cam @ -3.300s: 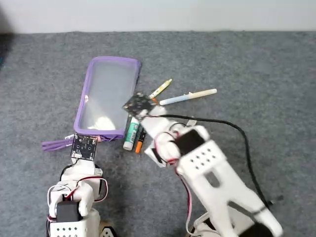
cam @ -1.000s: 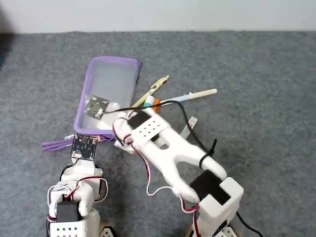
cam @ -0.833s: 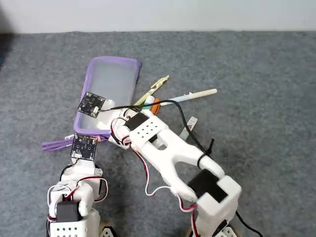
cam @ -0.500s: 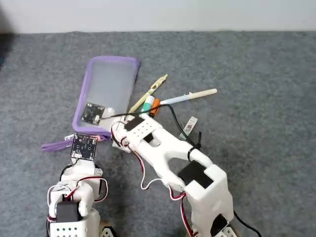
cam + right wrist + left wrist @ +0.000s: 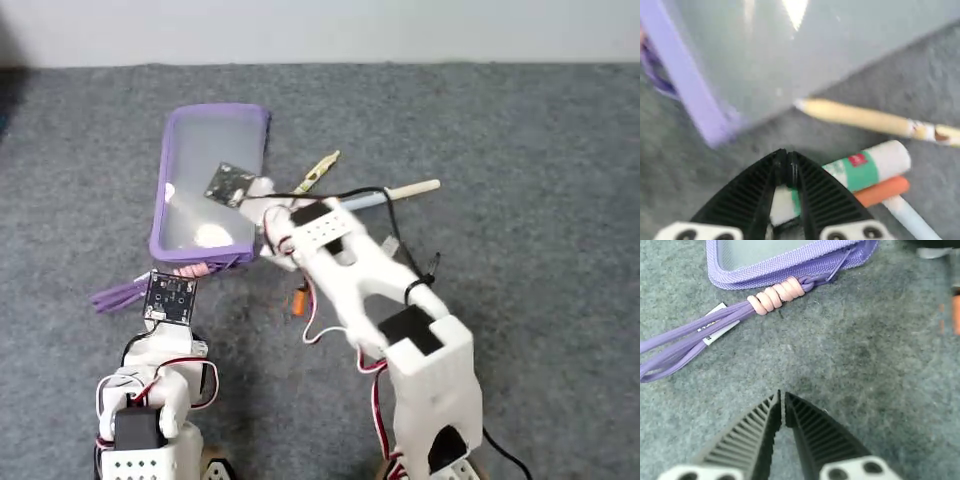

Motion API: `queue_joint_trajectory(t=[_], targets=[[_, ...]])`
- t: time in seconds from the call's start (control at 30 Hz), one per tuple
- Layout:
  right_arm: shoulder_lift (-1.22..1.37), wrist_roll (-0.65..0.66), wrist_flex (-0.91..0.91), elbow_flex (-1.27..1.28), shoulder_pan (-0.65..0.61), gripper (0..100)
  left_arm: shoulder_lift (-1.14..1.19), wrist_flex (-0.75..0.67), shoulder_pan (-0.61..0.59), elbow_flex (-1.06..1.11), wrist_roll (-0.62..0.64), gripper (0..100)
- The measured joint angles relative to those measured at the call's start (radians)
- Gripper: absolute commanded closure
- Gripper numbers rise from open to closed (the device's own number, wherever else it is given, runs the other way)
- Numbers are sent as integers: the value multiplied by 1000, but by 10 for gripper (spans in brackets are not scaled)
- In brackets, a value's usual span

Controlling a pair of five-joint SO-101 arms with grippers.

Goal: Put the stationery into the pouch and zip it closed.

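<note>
**A:** L gripper (image 5: 781, 399) – fingers?

**B:** Pressed together, nothing btwn them. It hangs over the grey felt-like mat (image 5: 865, 355). Just ahead lie a pink coiled cord (image 5: 780, 292), a purple strap (image 5: 685, 342) and a white tag (image 5: 715, 330), at one end of the purple-edged, clear-fronted pouch (image 5: 212, 150).

**A:** R gripper (image 5: 786, 159)?

**B:** Tips together too, nothing pinched. A white-and-green glue stick (image 5: 867, 167) lies on the mat just past them w/ an orange marker (image 5: 885, 192) touching it. A yellowish pen (image 5: 855, 116) points at the pouch's long edge – all three outside the pouch.

**A:** Room?

**B:** The mat runs to a pale wall (image 5: 320, 30). A cream pen (image 5: 410, 189) lies on the mat beside the R arm.
</note>
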Motion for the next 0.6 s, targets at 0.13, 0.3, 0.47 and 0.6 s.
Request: queue_joint_trajectory(t=[0.13, 0.3, 0.47, 0.6], targets=[[0, 25, 9, 0, 98, 989, 0, 0, 0, 0, 0, 986], [-6, 25, 84, 0, 133, 974, 0, 0, 0, 0, 0, 986], [-80, -51, 163, 0, 38, 793, 0, 0, 0, 0, 0, 986], [-121, -63, 204, 0, -64, 751, 0, 0, 0, 0, 0, 986]])
